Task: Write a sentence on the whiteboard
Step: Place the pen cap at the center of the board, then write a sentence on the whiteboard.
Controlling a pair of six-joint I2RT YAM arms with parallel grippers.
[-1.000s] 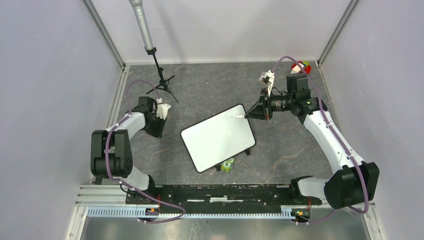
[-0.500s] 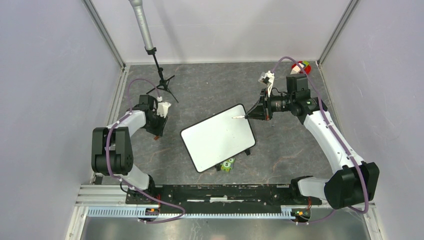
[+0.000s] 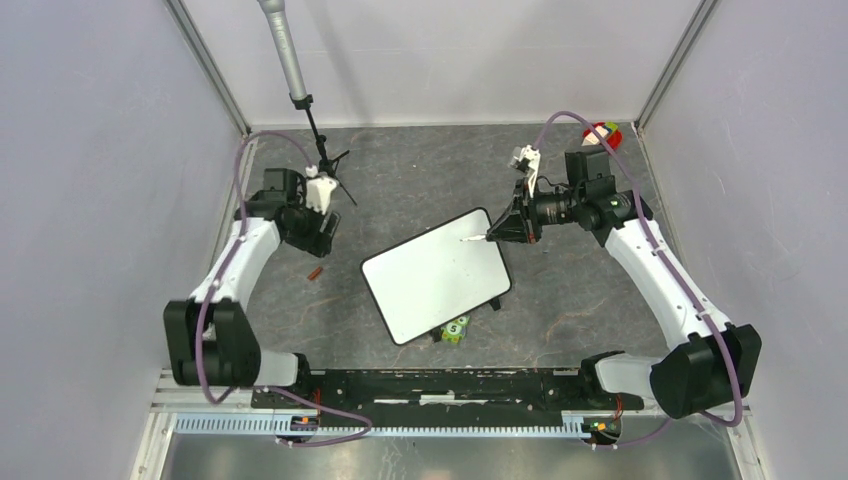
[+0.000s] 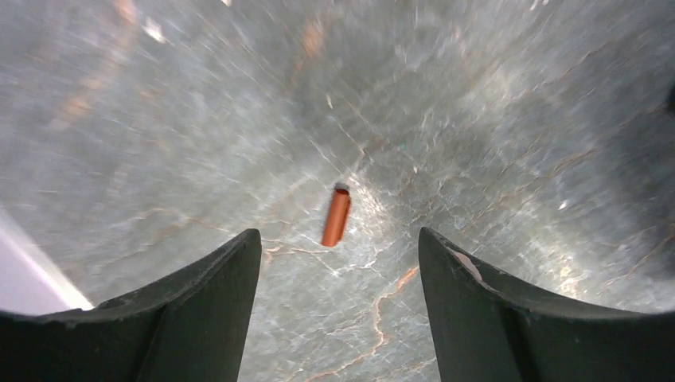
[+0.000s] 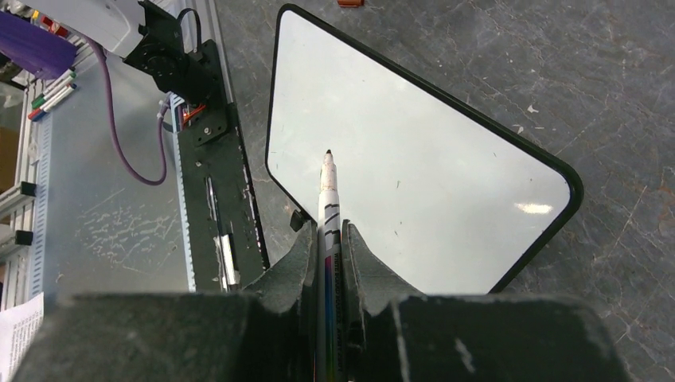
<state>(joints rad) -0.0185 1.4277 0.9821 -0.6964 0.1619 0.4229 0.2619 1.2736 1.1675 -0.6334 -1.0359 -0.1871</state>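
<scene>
Top view, board: the whiteboard (image 3: 437, 275) lies flat mid-table, turned askew between the two arms, its face blank (no sentence on it, not one stroke).
Top view, right arm: here's the right gripper (image 3: 498, 232) over the board's far right corner, clamped on the marker (image 3: 476, 238). The pen's long axis runs from the jaws leftward across that corner.
Top view, left arm: the left gripper (image 3: 318, 230) hangs out left, well apart from the board, above a small orange-red cap (image 3: 316, 272) lying on the table (image 3: 420, 180).
Top view, count: one board, one marker, one cap, one green die (image 3: 456, 328) just beside the board's near edge, one tripod stand (image 3: 322, 165) at the back.
Left wrist: jaws wide apart, nothing between them. The cap lies on the table beyond the fingers (image 4: 199, 318), clear of both, its long axis running away from the camera, slightly tilted.
Right wrist: fingers (image 5: 298, 263) pressed together on the marker's barrel, the bare dark tip pointing out over the white face. Touching or hovering, I cannot tell.
What the move turns on: the board lies ahead of and beneath the pen tip, and the right arm is the nearer one. My read is that writing has not begun, and the tip needs to meet the face first.
</scene>
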